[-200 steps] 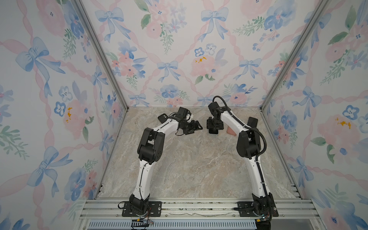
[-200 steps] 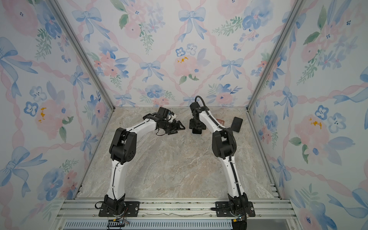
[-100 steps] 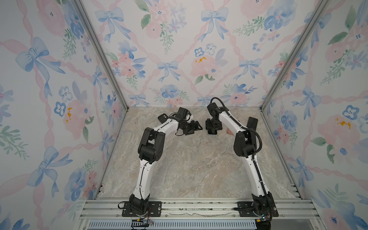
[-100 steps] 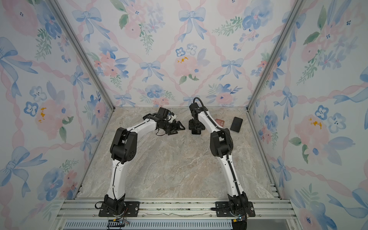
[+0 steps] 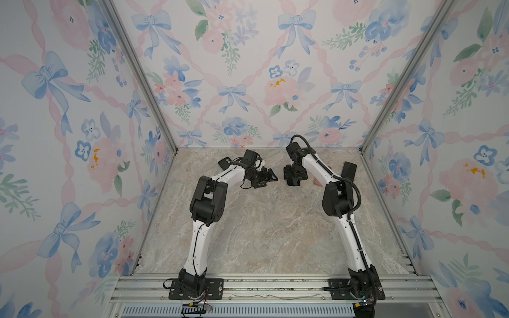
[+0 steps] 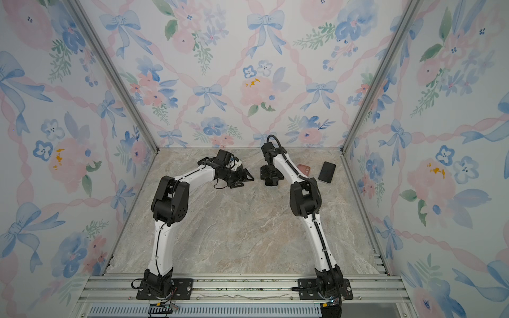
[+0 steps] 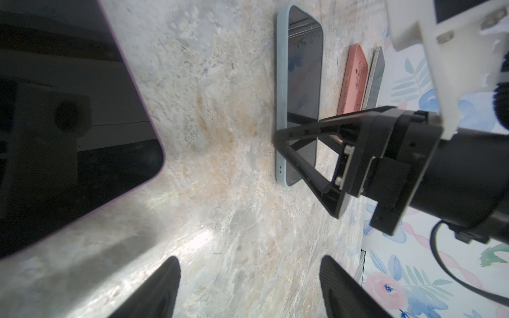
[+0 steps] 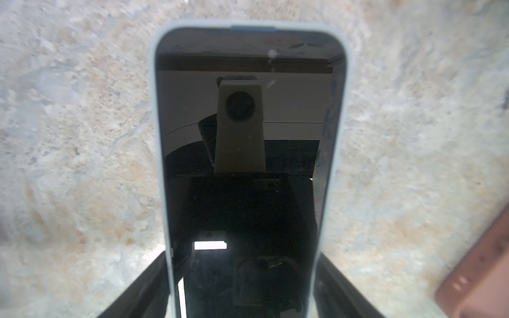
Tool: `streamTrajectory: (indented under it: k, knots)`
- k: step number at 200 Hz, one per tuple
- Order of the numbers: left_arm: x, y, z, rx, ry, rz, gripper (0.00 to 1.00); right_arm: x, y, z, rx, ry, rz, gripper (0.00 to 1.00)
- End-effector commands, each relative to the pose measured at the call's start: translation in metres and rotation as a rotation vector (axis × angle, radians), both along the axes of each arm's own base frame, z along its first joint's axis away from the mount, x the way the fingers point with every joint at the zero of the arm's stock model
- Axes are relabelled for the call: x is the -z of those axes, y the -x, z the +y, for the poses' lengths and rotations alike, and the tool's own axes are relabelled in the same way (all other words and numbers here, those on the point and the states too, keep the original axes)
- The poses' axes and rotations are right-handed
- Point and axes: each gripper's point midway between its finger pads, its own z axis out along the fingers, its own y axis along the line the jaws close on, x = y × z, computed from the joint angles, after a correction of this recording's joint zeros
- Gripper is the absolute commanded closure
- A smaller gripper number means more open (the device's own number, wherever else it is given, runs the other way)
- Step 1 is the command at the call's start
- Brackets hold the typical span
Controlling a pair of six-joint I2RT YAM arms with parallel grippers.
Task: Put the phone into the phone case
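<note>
A phone with a dark screen lies flat on the marble table, seated in a pale blue phone case [image 8: 245, 165] [image 7: 301, 96]. My right gripper [image 8: 241, 256] [image 5: 294, 179] [image 6: 271, 179] points down over one end of it. The gripper is open, with a finger close along each long side of the case. In both top views the gripper hides part of the cased phone. My left gripper [image 7: 249, 258] [image 5: 268, 179] [image 6: 246, 179] hovers open just left of it, with only bare table between its fingers.
A salmon-pink case [image 6: 304, 170] [image 7: 354, 79] [image 8: 482, 275] and another dark phone [image 6: 327, 172] [image 5: 348, 170] [image 7: 376, 79] lie at the back right, near the wall. A purple-edged dark phone [image 7: 68, 124] [image 5: 224, 163] lies behind my left arm.
My right arm's elbow has shifted slightly inward, uncovering more of the pink case and the dark phone at the back right. Its gripper has stayed over the cased phone. The left arm has not moved.
</note>
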Motion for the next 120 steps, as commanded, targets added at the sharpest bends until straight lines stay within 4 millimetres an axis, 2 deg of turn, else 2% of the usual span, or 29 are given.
streamTrajectory:
  k: [1, 35, 49, 69, 95, 120]
  knots:
    - [-0.007, 0.005, 0.006, 0.016, 0.001, -0.005, 0.19, 0.013, 0.004, 0.009, -0.022, -0.005, 0.025, 0.18]
    - [-0.012, 0.006, 0.006, 0.013, 0.002, -0.012, 0.18, -0.007, 0.0, 0.007, -0.023, 0.003, -0.008, 0.12]
    - [-0.016, 0.007, 0.007, 0.01, -0.006, -0.025, 0.18, -0.024, -0.003, 0.006, -0.023, -0.002, -0.035, 0.11]
    - [-0.023, 0.013, 0.006, 0.017, -0.012, -0.038, 0.18, -0.058, -0.005, 0.004, -0.026, -0.006, -0.091, 0.11]
    - [-0.029, 0.024, 0.0, 0.037, -0.016, -0.05, 0.18, -0.098, 0.0, -0.016, -0.009, 0.003, -0.153, 0.15]
    - [-0.031, 0.037, -0.012, 0.08, -0.015, -0.058, 0.18, -0.105, 0.006, -0.047, 0.048, -0.034, -0.158, 0.19]
